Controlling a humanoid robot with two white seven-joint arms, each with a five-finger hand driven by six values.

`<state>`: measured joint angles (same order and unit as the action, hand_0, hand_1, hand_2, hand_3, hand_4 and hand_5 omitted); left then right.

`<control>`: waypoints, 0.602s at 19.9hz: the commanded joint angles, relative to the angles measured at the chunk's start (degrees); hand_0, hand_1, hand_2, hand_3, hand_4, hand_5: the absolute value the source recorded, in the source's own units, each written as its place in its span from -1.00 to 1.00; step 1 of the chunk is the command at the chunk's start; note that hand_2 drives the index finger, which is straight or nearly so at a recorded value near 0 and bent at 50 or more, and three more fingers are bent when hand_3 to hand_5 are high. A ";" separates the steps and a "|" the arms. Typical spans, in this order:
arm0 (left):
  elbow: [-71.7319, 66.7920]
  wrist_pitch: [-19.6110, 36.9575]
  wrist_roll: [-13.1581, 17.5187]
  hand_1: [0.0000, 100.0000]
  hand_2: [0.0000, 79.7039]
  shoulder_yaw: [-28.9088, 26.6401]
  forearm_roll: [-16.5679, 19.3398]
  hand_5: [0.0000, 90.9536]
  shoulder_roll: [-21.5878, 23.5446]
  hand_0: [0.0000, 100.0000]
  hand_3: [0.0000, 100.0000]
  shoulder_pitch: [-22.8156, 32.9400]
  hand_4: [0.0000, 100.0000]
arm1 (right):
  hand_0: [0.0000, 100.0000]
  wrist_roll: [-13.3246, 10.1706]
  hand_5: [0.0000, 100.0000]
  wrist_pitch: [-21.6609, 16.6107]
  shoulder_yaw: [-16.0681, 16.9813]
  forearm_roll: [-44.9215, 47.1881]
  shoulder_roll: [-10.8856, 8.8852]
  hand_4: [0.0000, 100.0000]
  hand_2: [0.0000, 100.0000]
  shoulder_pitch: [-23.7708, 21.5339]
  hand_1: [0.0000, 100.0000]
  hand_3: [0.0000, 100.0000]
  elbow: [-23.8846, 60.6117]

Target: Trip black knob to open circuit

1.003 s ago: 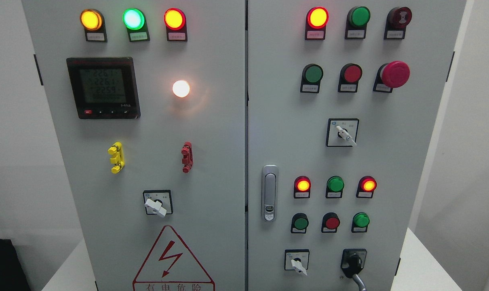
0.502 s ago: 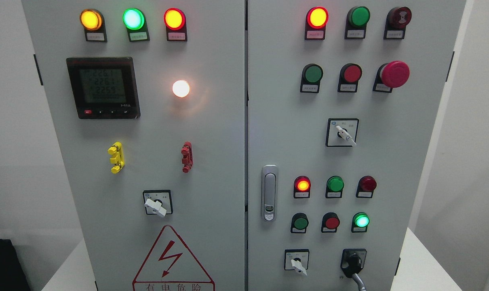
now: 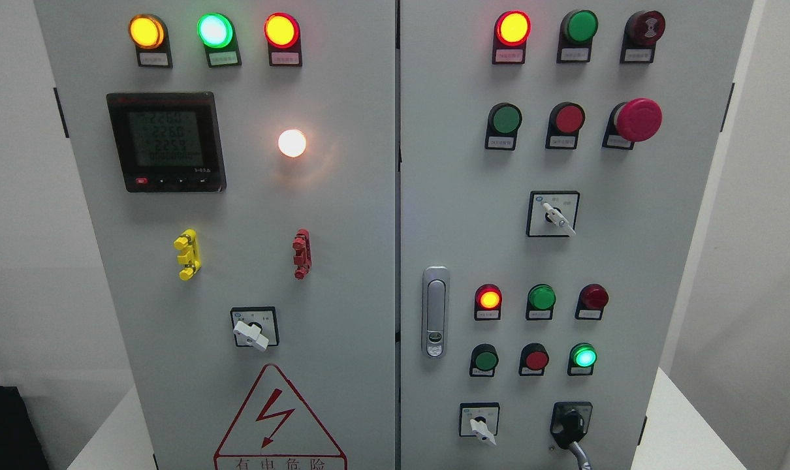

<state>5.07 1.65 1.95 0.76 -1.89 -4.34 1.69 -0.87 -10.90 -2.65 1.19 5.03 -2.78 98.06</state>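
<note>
the black knob (image 3: 570, 421) sits lowest on the right door (image 3: 630, 261), near the bottom edge of the head view and right of centre, in a dark square bezel. its handle runs from the hub downward and a little to the right, where a grey tip leaves the picture, so its long axis is close to vertical with a slight rightward lean. just left of it, on the same row, is a white-handled selector (image 3: 479, 424), its lever also pointing down and right.

neither robot hand shows anywhere, so whether either is released, clenched or grasping cannot be told. judging by layout alone, the knob lies on the side the right arm would enter from, so that hand looks the nearer one; it would have to come up from the lower right and close across the handle's short width, then twist. the lamps suggest the trip has already happened.

above the knob, a row of 3 buttons ends in a lit green button (image 3: 584, 357), and the row of 3 lamps above that has its left red lamp (image 3: 488, 298) glowing. left of these stands the door latch (image 3: 435, 312).

higher and farther, another selector (image 3: 553, 214), then the red mushroom button (image 3: 638, 120). on the left door (image 3: 343, 261) are the warning triangle (image 3: 279, 418), a meter (image 3: 166, 141) and a white lamp (image 3: 292, 143).
</note>
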 commanded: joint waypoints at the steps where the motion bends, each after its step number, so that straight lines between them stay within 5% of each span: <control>1: -0.06 -0.07 -0.02 -0.22 -1.00 -0.05 -0.14 -1.00 -0.05 -0.76 -1.00 -0.02 -1.00 | 0.45 1.66 0.91 -1.22 -2.18 -0.22 0.07 1.00 -0.95 1.55 0.71 1.00 1.87; 12: -0.06 -0.07 -0.02 -0.22 -1.00 -0.05 -0.14 -1.00 -0.05 -0.76 -1.00 -0.02 -1.00 | 0.46 1.57 0.91 -1.58 -0.07 0.13 -0.55 1.00 -0.95 0.93 0.71 1.00 1.60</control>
<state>5.07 1.65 1.95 0.76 -1.89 -4.35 1.70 -0.97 -10.91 -2.25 1.32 4.59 -2.78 98.01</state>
